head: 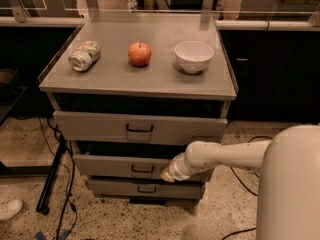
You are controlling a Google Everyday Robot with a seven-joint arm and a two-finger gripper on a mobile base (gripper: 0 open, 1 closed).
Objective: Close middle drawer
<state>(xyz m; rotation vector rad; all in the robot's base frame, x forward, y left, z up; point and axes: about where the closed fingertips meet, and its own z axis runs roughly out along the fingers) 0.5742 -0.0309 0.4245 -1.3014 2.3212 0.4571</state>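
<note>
Single camera. It views from above and just behind the robot's body, facing forward and steeply down at close range. The worktop occupies the upper frame. The arm extends left, with the gripper at the middle drawer front.

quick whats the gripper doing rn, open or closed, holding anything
Gripper: at the front panel of the middle drawer, just right of its handle. Whether it is open or shut cannot be told.
</note>
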